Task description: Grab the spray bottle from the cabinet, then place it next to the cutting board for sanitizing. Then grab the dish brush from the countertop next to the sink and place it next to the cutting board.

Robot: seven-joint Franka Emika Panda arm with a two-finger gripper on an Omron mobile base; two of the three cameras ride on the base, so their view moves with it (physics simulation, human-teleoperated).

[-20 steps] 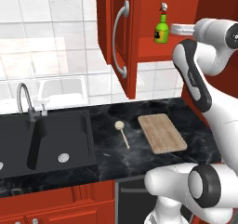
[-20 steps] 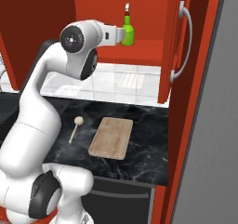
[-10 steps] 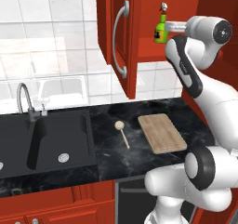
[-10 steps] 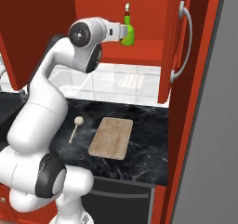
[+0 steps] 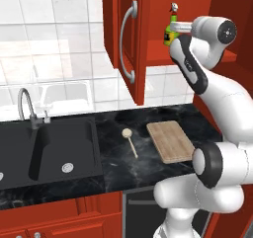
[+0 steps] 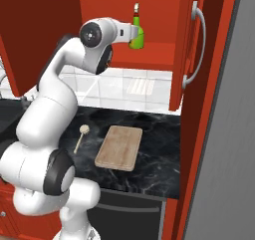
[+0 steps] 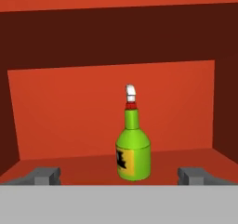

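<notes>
Arm raised high, elbow bent, wrist turned level so the hand reaches horizontally into the open cabinet [image 5: 197, 15]. Gripper [image 7: 121, 176] sits just short of the spray bottle [image 7: 133, 144]; fingers [image 7: 44, 175] spread wide, one tip each side of the bottle in hand view, nothing pinched. In both base views the hand's end reaches the bottle's body; can't tell whether it touches.

Spray bottle: upright on the red inner shelf, glossy green, rounded shoulders tapering to a narrow neck, red collar, small white trigger nozzle on top. Pale yellow label w/ a dark blocky mark (too blurry to read, no legible text). Also seen in left base view [image 5: 169, 33] and right base view [image 6: 136, 34].

Cabinet: smooth red, panelled door [image 5: 127, 39] swung open, long curved grey handle [image 5: 129, 42]. Interior darker red at top.

Below: countertop [image 5: 123, 158], glossy black stone w/ faint white veins. Cutting board [image 5: 170, 141] lies flat on it, light tan wood, visible grain, rounded corners. Dish brush [image 5: 130, 141] lies flat just beside the board on the sink side, apart from it; thin pale beige stick, small round head pointing toward the wall. Sink [image 5: 44, 148] matte black, rectangular, round steel drain; curved grey tap [image 5: 28, 108] at its rear. White glossy tile [image 5: 59, 44] on wall behind.
</notes>
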